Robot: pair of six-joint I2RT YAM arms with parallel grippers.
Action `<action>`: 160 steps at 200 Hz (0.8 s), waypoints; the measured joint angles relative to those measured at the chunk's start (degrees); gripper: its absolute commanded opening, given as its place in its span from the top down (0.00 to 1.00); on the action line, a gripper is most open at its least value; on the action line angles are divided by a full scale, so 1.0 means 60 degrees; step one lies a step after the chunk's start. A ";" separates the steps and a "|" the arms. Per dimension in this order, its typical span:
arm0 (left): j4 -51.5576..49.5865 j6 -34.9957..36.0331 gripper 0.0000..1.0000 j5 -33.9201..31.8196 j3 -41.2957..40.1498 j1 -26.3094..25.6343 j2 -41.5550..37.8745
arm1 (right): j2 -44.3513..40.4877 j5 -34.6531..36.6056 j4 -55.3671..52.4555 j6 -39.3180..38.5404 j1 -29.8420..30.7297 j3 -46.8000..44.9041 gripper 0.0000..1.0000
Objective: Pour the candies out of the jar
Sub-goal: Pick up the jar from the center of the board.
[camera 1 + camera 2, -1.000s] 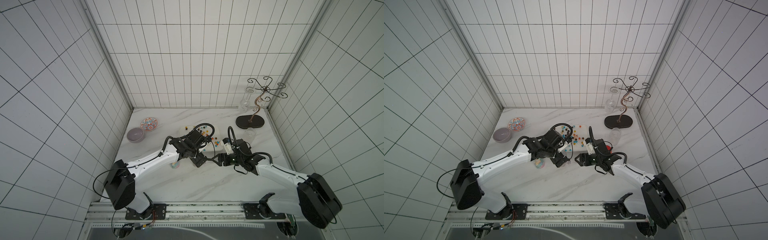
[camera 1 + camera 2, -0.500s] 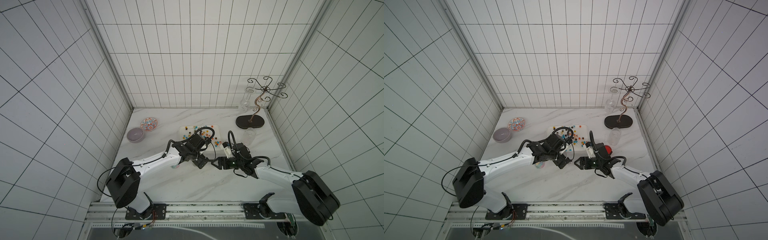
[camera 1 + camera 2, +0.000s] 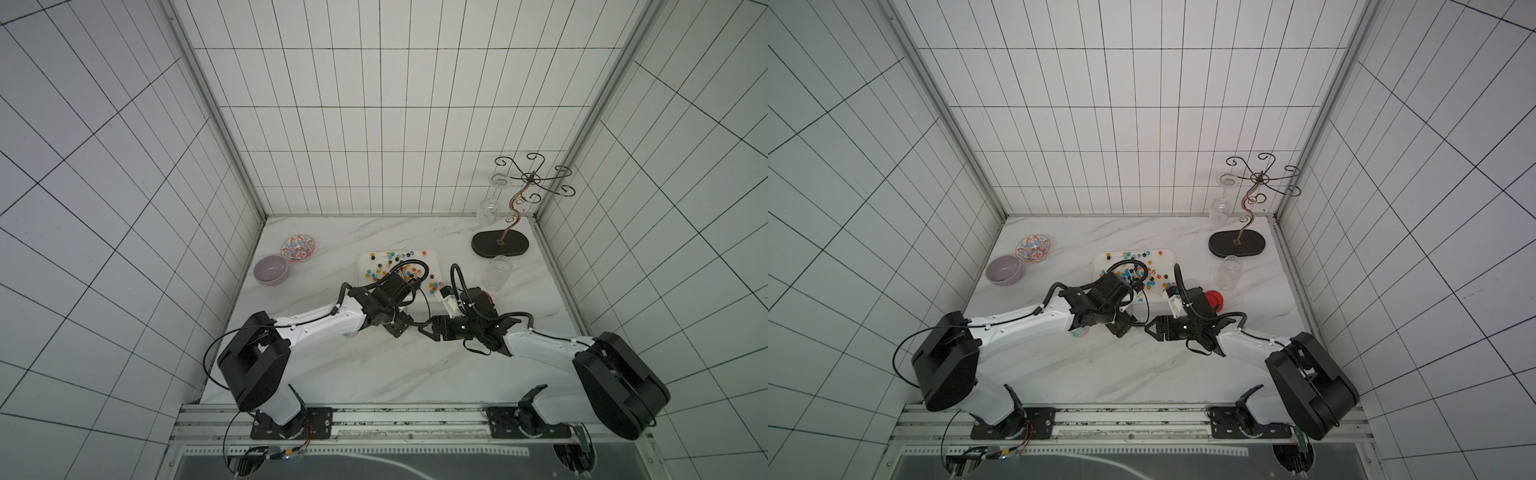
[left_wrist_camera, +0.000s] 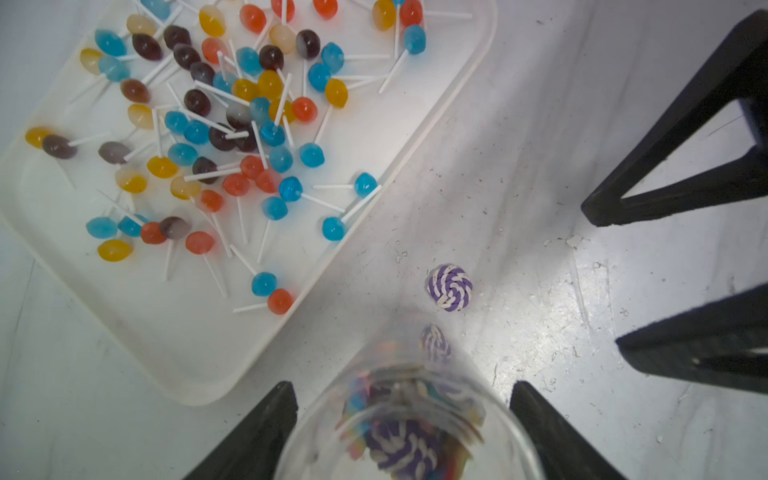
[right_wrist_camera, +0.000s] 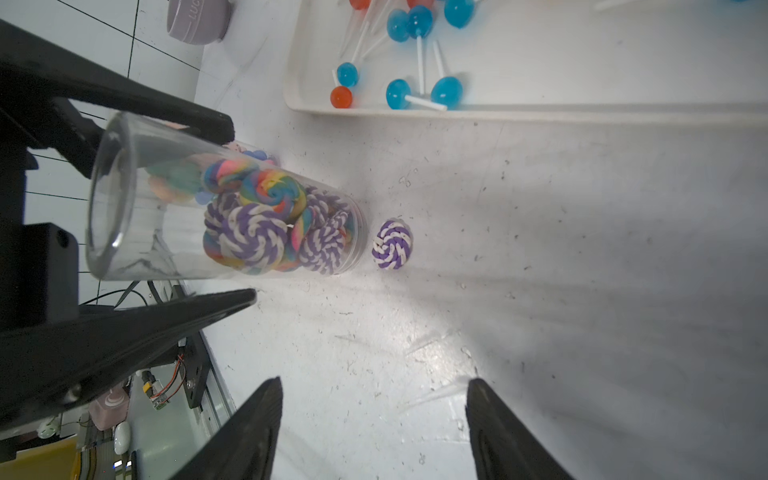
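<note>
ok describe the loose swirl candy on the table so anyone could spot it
Start at the white tray of lollipops on the marble table; beside it, a clear jar holds swirl discs. Just beside its base sits one purple-and-white swirl disc, alone on the table.

Candies in jar, jar near tray

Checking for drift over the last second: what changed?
The left arm came down slightly, uncovering more of the tray. The left gripper is closing on the candy jar now; earlier pictures are too small to show that. The lilac bowl, patterned bowl, stand and empty jar stayed put.
</note>
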 measured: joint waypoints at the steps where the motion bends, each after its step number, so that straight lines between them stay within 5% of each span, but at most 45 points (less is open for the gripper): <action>1: 0.0000 -0.0015 0.28 -0.0004 -0.0004 0.0000 0.0000 | 0.0007 -0.0004 0.0004 0.0000 0.0004 0.0000 0.31; 35: 0.0091 -0.0084 0.41 -0.0182 -0.0175 0.0000 0.0000 | 0.0299 -0.0153 0.0208 -0.0011 0.0291 0.0000 0.33; 160: 0.2277 -0.1293 0.55 -0.0321 -0.1552 0.0368 -0.0521 | 0.0594 -0.0288 0.0601 -0.0066 0.0539 0.0000 0.34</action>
